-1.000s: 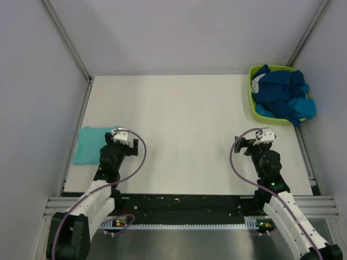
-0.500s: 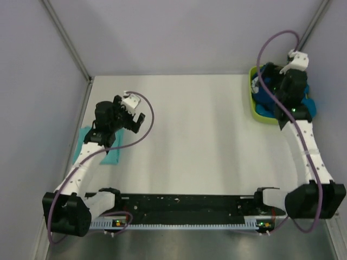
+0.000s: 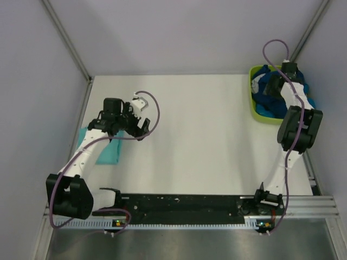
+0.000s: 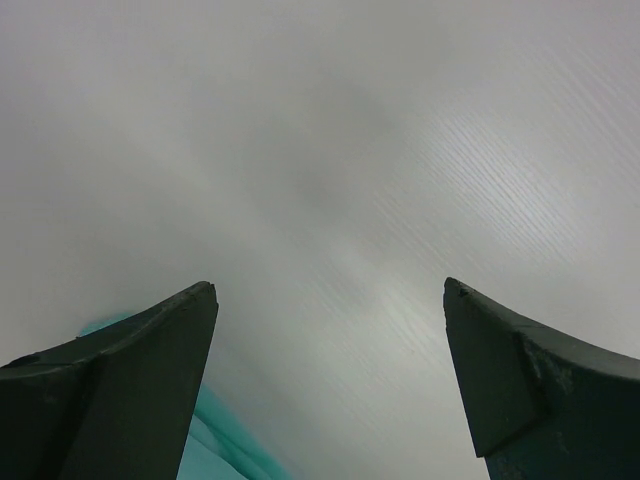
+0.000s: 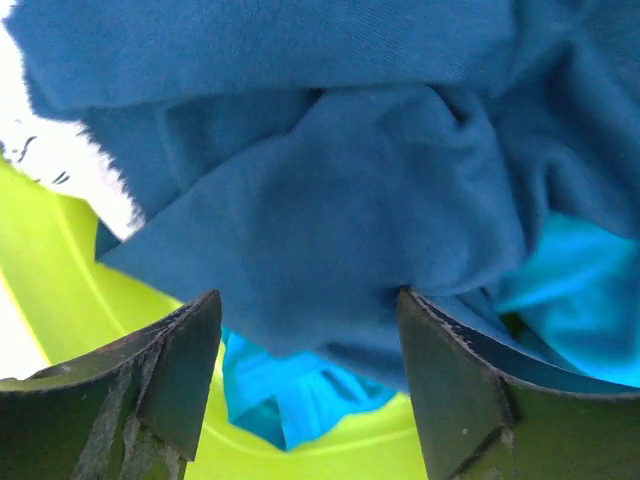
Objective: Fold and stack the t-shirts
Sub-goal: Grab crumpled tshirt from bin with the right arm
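Top external view shows three tees that can be told apart. One teal tee (image 3: 107, 154) lies folded flat on the desk (image 3: 195, 141) near its left edge. A dark tee (image 3: 265, 97) and a blue tee (image 3: 264, 112) are bunched together in the one tub (image 3: 253, 103) at the far right corner. Whether more cloth lies under them cannot be told. A pale patch (image 3: 256, 84) shows on the dark tee at the tub's far left corner, too small to read.

Two arms are in view, each trailing one purple cable (image 3: 153, 116). The left arm (image 3: 81, 162) crosses over the teal tee and hides its middle, so teal shows on both sides of the arm. The left jaws hang above bare desk just right of that tee. The right arm (image 3: 295, 124) reaches to the far right and covers part of the pile in the tub.

In the left wrist view, the left jaws stand wide apart with nothing between them. Both fingers (image 4: 110, 390) frame plain desk (image 4: 350, 150), and a corner of the teal tee (image 4: 215, 440) shows at the lower left.

In the right wrist view, the right jaws stand parted, low in the tub (image 5: 60, 290). The fingers (image 5: 460, 400) sit either side of a fold of the dark tee (image 5: 330, 230), not closed on it. The blue tee (image 5: 290, 390) shows beneath that fold and again at the right.
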Robot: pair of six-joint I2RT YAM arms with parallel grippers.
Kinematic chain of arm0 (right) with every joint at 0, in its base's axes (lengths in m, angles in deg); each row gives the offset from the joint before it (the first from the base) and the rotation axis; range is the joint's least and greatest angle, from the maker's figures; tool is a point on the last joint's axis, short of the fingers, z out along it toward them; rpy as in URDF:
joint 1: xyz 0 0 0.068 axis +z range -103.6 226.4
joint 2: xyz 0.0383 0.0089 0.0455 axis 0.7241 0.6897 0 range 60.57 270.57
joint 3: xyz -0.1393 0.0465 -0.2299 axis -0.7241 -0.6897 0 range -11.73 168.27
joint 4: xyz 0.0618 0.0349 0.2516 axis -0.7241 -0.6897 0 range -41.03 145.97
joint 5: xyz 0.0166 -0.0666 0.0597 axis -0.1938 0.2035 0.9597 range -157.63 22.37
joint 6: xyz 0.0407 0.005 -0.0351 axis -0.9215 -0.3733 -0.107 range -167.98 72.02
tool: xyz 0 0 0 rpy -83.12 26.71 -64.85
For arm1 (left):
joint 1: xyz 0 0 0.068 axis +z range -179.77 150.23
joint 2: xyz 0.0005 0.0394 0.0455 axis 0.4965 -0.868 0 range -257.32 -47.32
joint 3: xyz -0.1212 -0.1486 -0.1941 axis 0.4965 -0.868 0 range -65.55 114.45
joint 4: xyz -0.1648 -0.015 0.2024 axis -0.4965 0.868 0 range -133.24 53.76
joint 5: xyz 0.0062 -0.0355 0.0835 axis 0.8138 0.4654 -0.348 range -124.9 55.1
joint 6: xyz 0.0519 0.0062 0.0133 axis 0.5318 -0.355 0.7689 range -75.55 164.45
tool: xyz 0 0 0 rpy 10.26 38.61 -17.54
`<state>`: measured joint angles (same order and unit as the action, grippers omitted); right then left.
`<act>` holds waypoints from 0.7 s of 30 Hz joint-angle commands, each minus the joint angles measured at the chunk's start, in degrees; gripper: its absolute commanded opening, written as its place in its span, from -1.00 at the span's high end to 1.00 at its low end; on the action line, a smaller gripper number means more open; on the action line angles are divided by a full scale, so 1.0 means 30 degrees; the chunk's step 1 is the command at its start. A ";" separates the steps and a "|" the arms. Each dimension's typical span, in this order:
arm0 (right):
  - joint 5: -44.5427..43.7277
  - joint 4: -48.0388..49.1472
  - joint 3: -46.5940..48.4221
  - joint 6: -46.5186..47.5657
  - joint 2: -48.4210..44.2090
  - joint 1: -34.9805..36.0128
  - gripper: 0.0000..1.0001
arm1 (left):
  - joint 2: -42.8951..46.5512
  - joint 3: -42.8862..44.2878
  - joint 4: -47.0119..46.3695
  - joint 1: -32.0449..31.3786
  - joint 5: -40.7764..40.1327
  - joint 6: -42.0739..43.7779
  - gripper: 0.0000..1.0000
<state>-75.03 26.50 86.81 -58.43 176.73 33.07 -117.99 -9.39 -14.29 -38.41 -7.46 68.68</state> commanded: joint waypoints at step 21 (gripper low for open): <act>0.1317 0.3374 0.6263 0.6174 -0.9768 0.3495 1.00 | 0.0061 0.0996 0.0692 -0.0019 -0.1087 0.0420 -0.96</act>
<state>-76.71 24.07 100.61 -47.46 159.20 35.87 -121.01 -8.02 -11.06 -38.46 -8.34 69.68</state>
